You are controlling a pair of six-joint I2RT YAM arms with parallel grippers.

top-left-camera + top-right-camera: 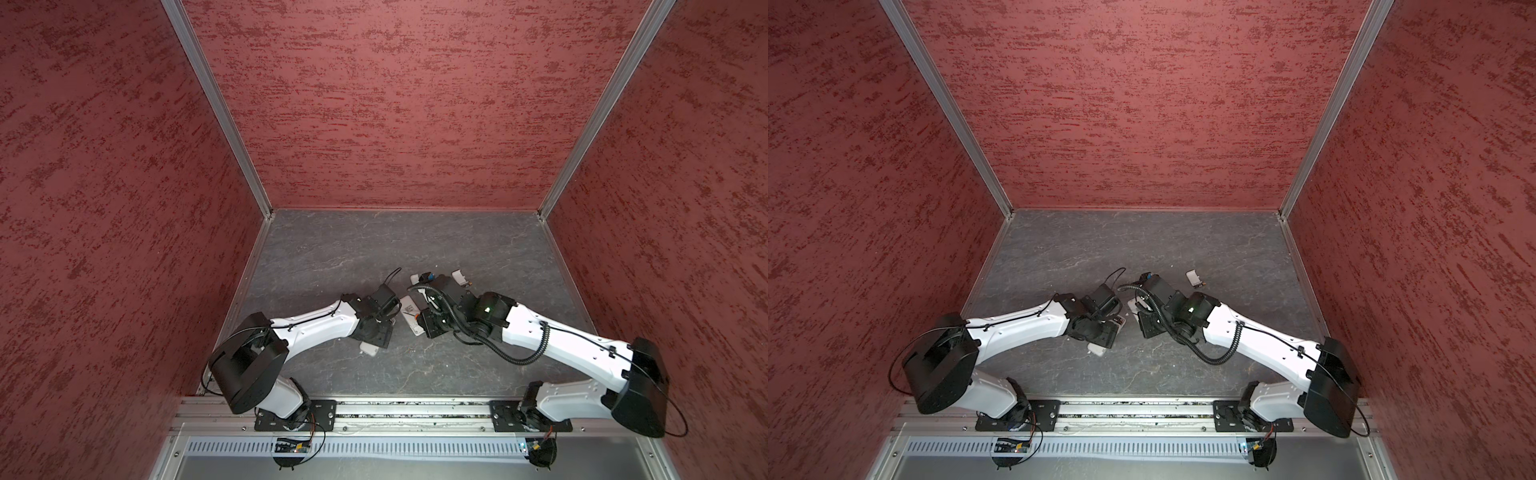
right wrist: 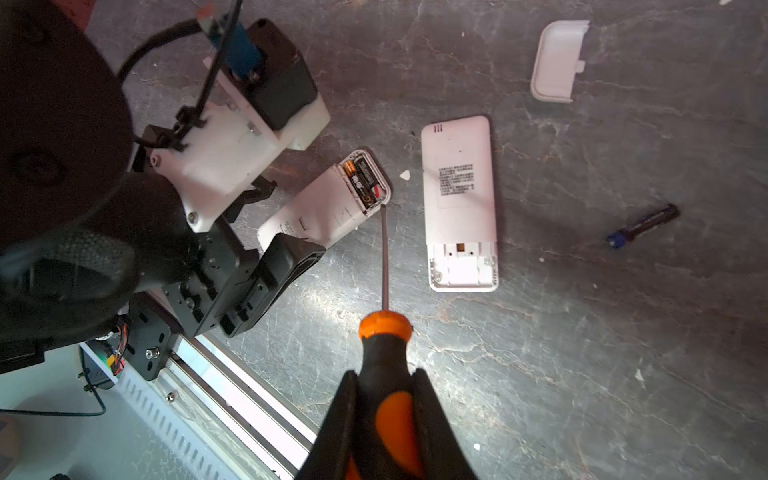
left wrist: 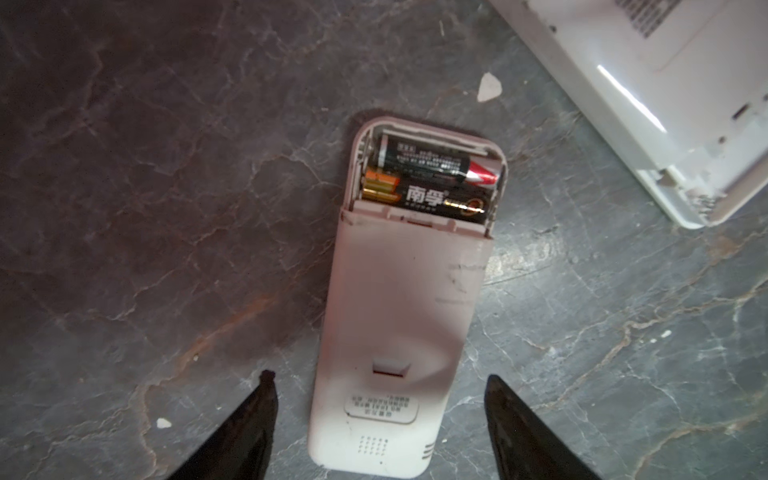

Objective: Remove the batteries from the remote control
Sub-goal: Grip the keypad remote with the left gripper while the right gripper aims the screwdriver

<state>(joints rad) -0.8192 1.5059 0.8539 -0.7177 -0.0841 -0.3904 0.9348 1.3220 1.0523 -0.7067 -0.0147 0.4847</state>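
A small pinkish-white remote control (image 3: pixel 399 311) lies back-up on the grey floor with its compartment uncovered. Two dark batteries (image 3: pixel 432 178) lie side by side inside, also visible in the right wrist view as the batteries (image 2: pixel 365 180). My left gripper (image 3: pixel 380 376) is open, with a black finger on each side of the remote's far end, touching neither side. My right gripper (image 2: pixel 385 371) is shut on the orange-and-black screwdriver (image 2: pixel 384 332). The shaft tip lines up with the compartment's corner in the right wrist view, but is still short of it.
A larger white remote (image 2: pixel 459 199) with an empty compartment lies beside the small one. A loose dark battery (image 2: pixel 644 226) with a blue end and a white cover (image 2: pixel 559 60) lie further off. Red walls enclose the floor; the arm bases sit on a metal rail (image 1: pixel 415 411).
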